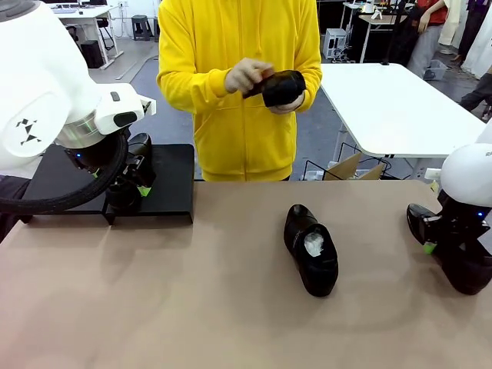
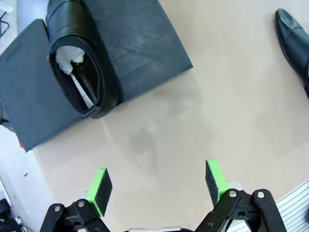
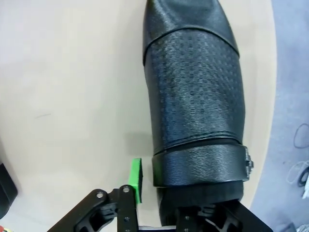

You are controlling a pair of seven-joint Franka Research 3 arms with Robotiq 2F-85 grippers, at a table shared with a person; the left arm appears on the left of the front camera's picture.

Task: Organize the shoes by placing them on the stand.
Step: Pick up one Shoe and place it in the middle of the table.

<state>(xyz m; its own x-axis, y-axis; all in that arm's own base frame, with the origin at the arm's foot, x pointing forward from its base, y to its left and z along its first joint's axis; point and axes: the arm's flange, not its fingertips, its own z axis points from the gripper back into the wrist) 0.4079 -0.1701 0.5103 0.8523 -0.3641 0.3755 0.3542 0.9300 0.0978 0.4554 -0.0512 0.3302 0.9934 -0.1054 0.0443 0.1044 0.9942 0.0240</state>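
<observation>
At the table's [image 1: 192,300] right edge, the right gripper [image 1: 442,246] has one jaw inside a shoe [image 3: 193,96] and the other outside, likely to lift it; whether they are clamped cannot be told. The left gripper [image 2: 157,169] hangs with jaws wide apart beside the stand [image 1: 173,177] at the far left corner, where one shoe [image 2: 79,63] already sits. Another shoe [image 1: 311,250] waits mid-table.

Lab, white worktables [image 1: 392,108] (robot arm [image 1: 46,84] alongside)

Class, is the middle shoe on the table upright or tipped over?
Upright: the shoe sits sole-down, its opening facing up with white paper visible.
</observation>
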